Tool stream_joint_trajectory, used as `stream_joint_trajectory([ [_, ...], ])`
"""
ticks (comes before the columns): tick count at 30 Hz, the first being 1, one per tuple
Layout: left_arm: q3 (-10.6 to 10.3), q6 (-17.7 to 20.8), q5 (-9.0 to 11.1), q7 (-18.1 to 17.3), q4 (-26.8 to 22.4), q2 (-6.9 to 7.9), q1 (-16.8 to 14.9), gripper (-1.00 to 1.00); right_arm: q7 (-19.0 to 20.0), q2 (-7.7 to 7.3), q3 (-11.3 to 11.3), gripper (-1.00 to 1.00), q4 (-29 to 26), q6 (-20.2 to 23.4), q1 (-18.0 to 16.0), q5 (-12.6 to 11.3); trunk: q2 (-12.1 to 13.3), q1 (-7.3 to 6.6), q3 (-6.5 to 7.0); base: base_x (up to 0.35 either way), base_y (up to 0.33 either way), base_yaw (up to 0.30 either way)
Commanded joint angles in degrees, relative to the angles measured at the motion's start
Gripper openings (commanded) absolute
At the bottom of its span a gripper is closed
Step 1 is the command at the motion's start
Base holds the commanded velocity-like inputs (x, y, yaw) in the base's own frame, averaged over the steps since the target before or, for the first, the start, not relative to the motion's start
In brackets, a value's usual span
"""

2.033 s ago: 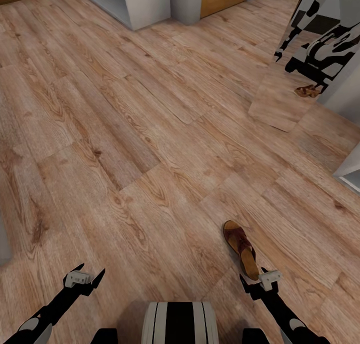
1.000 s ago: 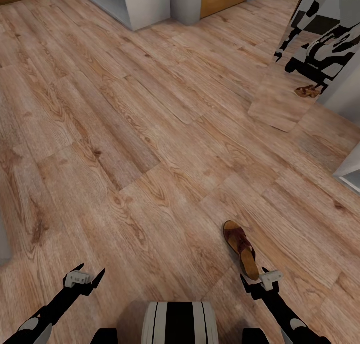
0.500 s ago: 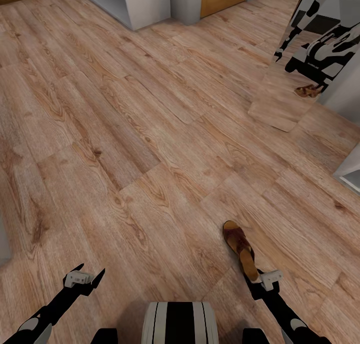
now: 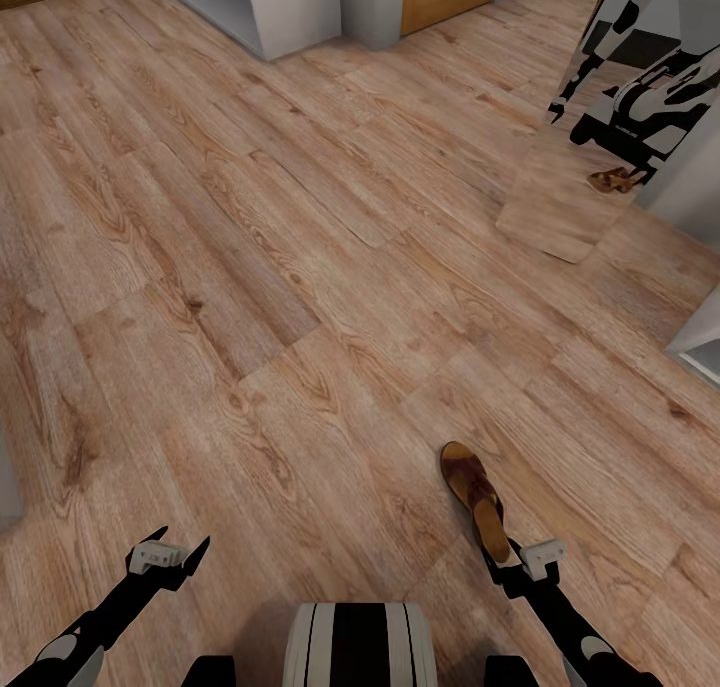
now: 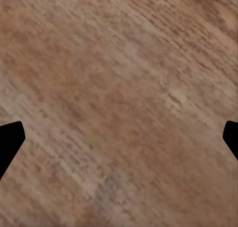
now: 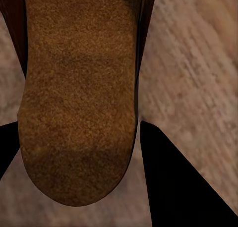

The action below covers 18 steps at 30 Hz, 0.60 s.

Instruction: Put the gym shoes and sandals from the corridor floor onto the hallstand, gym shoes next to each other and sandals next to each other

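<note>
1 sandal (image 4: 478, 499) is just being lifted from the corridor floor (image 4: 300, 297), well apart from every wall and close in front of the robot, its toe pointing away and its heel held in the right pincer (image 4: 517, 564). In the right wrist view the tan footbed (image 6: 79, 98) runs between the 2 dark fingers (image 6: 173, 182), which stand either side of the heel with next to no gap between them and the sole, so the right pincer is closed on the heel and, as far as I can judge, gripping it. The left pincer (image 4: 170, 555) hangs released over bare planks, holding nothing, its finger tips (image 5: 10, 142) wide apart in the left wrist view.

A pale-grey shelved unit (image 4: 250, 2), probably the hallstand, stands at the far edge of the floor with nothing visible on the part in view. A mirror panel (image 4: 600, 117) on the right reflects the robot and the sandal. The task looks barely begun: no shoe is seen on the rack, this sandal is only now being picked up, and the other 3 shoes remain to be fetched
</note>
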Motion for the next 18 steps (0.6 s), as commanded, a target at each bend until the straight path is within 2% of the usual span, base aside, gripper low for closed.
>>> stream_joint_trajectory([
  [1, 0.0, 0.0, 0.0, 0.0, 0.0, 0.0, 0.0, 1.0, 0.22, 0.01, 0.22, -1.0, 0.05, 0.02, 0.01, -0.04, 0.0, 0.0, 0.0, 0.0, 0.0, 0.0],
  [5, 0.0, 0.0, 0.0, 0.0, 0.0, 0.0, 0.0, 1.0, 0.22, 0.02, 0.22, -1.0, 0.05, 0.02, 0.01, -0.05, 0.0, 0.0, 0.0, 0.0, 0.0, 0.0],
  [6, 0.03, 0.0, 0.0, 0.01, 0.0, 0.0, 0.0, 1.0, 0.62, 0.46, 0.23, -1.0, -5.16, -0.27, 1.03, -0.37, 0.0, 0.0, 0.0, 0.0, 0.0, 0.0],
  [8, 0.02, 0.0, 0.0, 0.01, 0.0, 0.0, 0.0, 1.0, 0.73, 0.57, 0.32, -1.0, -8.8, 0.05, 2.11, -0.38, 0.0, 0.0, 0.0, 0.0, 0.0, 0.0],
  [9, 0.02, 0.0, 0.0, 0.01, 0.0, 0.0, 0.0, 1.0, 0.73, 0.57, 0.32, -1.0, -8.8, 0.05, 2.11, -0.38, 0.0, 0.0, 0.0, 0.0, 0.0, 0.0],
  [11, 0.04, 0.0, 0.0, 0.0, 0.0, 0.0, 0.0, 1.0, 0.77, 0.85, 0.38, -1.0, -13.17, 0.75, 4.06, -0.42, 0.0, 0.0, 0.0, 0.0, 0.0, 0.0],
  [12, 0.04, 0.0, 0.0, 0.0, 0.0, 0.0, 0.0, 1.0, 0.77, 0.85, 0.38, -1.0, -13.17, 0.75, 4.06, -0.42, 0.0, 0.0, 0.0, 0.0, 0.0, 0.0],
  [15, 0.02, 0.0, 0.0, 0.0, 0.0, 0.0, 0.0, 1.0, 0.83, 1.45, 0.43, -1.0, -21.58, 3.84, 7.91, -0.48, 0.0, 0.0, 0.0, 0.0, 0.0, 0.0],
  [16, 0.02, 0.0, 0.0, 0.0, 0.0, 0.0, 0.0, 1.0, 0.83, 1.45, 0.43, -1.0, -21.58, 3.84, 7.91, -0.48, 0.0, 0.0, 0.0, 0.0, 0.0, 0.0],
  [18, 0.01, 0.0, 0.0, 0.0, 0.0, 0.0, 0.0, 1.0, 0.86, 1.85, 0.45, -1.0, -27.86, 7.2, 10.66, -0.52, 0.0, 0.0, 0.0, 0.0, 0.0, 0.0],
])
